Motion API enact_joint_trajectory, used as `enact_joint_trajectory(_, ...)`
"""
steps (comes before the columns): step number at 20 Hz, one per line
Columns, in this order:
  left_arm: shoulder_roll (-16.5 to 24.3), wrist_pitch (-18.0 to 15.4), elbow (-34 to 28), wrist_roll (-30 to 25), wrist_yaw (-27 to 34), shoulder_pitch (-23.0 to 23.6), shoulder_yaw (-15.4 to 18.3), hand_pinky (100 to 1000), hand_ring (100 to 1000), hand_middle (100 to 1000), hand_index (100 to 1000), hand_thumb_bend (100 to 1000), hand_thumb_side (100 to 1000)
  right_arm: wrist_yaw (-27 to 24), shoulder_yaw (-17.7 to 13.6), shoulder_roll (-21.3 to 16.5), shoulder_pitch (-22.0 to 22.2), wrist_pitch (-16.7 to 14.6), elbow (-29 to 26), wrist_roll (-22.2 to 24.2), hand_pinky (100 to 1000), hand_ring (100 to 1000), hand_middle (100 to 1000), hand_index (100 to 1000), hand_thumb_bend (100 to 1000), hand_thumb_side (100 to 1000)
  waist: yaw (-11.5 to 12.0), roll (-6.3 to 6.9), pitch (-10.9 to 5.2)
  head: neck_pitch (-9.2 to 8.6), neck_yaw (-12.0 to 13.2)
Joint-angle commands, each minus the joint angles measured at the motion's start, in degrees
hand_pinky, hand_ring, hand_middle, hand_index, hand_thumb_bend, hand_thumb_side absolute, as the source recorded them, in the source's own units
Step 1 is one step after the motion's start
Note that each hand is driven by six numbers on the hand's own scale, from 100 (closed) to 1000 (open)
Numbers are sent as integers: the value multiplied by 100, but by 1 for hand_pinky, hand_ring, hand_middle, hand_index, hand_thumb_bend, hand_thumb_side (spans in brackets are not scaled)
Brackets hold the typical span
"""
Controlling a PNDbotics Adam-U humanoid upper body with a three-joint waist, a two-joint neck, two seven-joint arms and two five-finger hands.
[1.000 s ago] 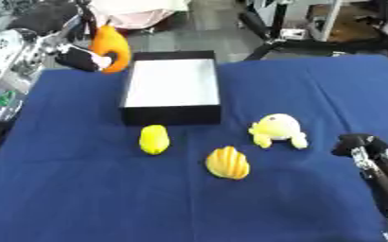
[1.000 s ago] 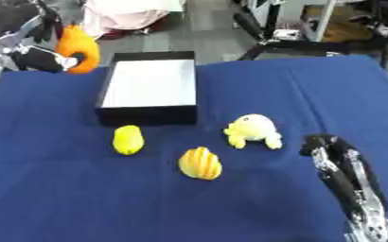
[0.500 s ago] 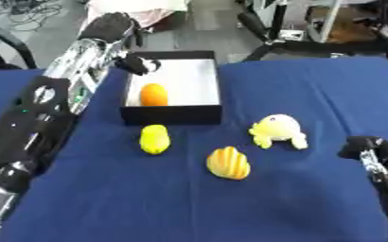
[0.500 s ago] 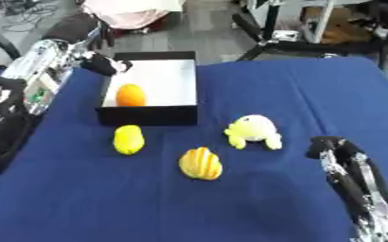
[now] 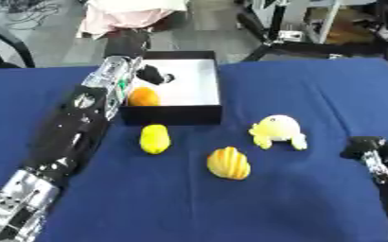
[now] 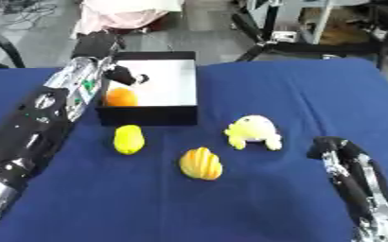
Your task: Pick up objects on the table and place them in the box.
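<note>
Box [image 5: 201, 75]: black walls, white floor, set at the table's [image 5: 313, 198] far middle. An orange fruit [image 5: 144, 96] is now lodged in its near-left corner; a second ago it was carried outside the box at the left, so one object can be counted as delivered.

Left hand [image 5: 152, 74]: stretched over the box interior, just beyond the fruit and apart from it. Nothing is held; whether the fingers are straight or curled cannot be told.

Right hand [image 6: 328, 145]: at the lower right edge, idle, nothing held; finger posture cannot be told.

Remaining on the cloth, judged still to be collected: a yellow fruit [image 5: 154, 138] just before the box; a ridged yellow-orange bread roll nearer centre; a yellow plush [image 5: 277, 131] between it and the right hand.
</note>
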Motion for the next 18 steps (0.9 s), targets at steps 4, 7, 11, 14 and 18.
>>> enact_joint_trajectory(4,510,-495,-573,124,401,-87,-386,765,668,679,861,773,594,-5,-50,-60,-45,-11,-31,-21,696,582,535,657,100,611,57,-62,-57,-11,-52)
enact_joint_trajectory(7,915,-786,-1043,-153,692,23,-836,796,696,712,887,760,602,8,-53,-84,-46,-12,-27,-25,696,581,535,657,100,608,75,-35,-57,-11,-85)
enact_joint_trajectory(11,2077,-1879,-2595,-2086,2170,311,-1253,823,717,741,904,704,553,28,-75,-114,-29,-10,-16,-51,696,581,535,657,100,611,138,5,-51,-11,-159)
enact_joint_trajectory(14,2602,-1944,-3587,-3396,2980,513,-1380,828,722,745,902,678,495,41,-74,-132,-31,-9,-12,-55,696,581,535,657,100,612,141,26,-44,-11,-197)
enact_joint_trajectory(18,2863,-1812,-4144,-4398,3530,668,-1608,831,720,738,885,566,392,47,-74,-146,-35,-9,-10,-57,696,581,535,657,100,612,135,44,-43,-11,-210)
